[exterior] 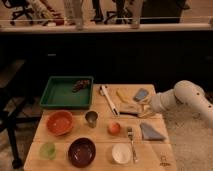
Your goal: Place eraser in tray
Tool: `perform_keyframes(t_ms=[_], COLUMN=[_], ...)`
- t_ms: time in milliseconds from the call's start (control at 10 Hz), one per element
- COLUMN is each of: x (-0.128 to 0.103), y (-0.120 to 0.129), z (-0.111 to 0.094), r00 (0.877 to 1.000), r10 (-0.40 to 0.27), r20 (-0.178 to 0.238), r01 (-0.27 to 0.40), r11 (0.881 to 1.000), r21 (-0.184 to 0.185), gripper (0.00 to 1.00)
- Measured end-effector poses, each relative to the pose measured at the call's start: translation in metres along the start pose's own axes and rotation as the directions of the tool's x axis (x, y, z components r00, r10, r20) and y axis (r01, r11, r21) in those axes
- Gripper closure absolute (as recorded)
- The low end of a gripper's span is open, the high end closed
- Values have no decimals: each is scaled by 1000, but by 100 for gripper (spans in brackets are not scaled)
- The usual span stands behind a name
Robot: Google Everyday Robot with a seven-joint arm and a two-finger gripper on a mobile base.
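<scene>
The white arm (186,96) is reaching in from the right over the wooden table (150,152), and the gripper (143,108) is sitting right at the right end of the eraser (128,108); whether it is spread or clamped on the block cannot be told. The eraser is above the table, outside the tray (60,94), with the blue-grey pad (141,94) just behind it and the folded cloth (151,132) nearer the front edge. The tray is standing at the table's rear left, well apart from the eraser, and is holding one small dark object (81,85) in its rear right corner.
</scene>
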Motion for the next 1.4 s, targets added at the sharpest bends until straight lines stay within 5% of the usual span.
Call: perform_keyframes(t_ms=[600,1400], x=[-35,-83], y=[-22,-66], z=[36,93], r00=[998,995], r10=[-52,-83], r20=[47,46], r01=[54,87], r11=[998,994], r21=[-35,-71], gripper=[100,100])
